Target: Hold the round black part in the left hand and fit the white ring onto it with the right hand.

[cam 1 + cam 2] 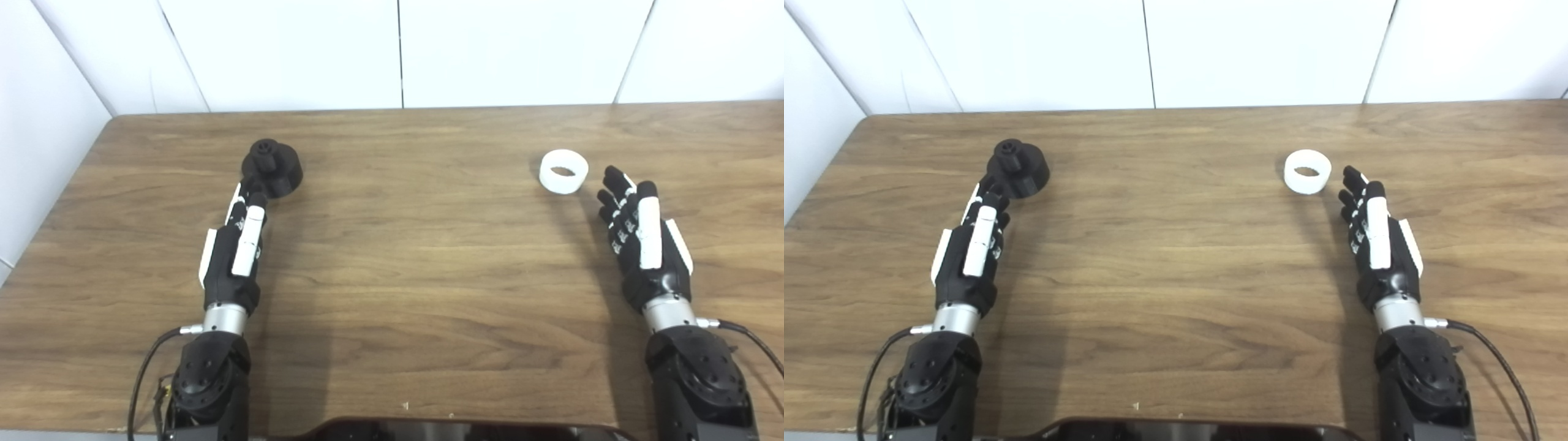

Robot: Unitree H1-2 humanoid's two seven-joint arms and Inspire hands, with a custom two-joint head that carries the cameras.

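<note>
Toward the desk's [392, 257] far-left corner sits the round black part [272, 166], likely rigid and light; grip its wide base. The left hand [236, 251] reaches it, fingers extended, holding nothing. Far right, the white ring [563, 171] looks stiff, slippery; pinch its rim. The right hand [640, 242] lies beside it, fingers spread.

1. The round part [272, 166] sat on the table [404, 257], far left.
2. The ring [563, 171] lay on the table far right, well apart from it.
3. The left hand [236, 251] reached up to the part's near edge.
4. The right hand [643, 242] lay just near-right of the ring.
</note>
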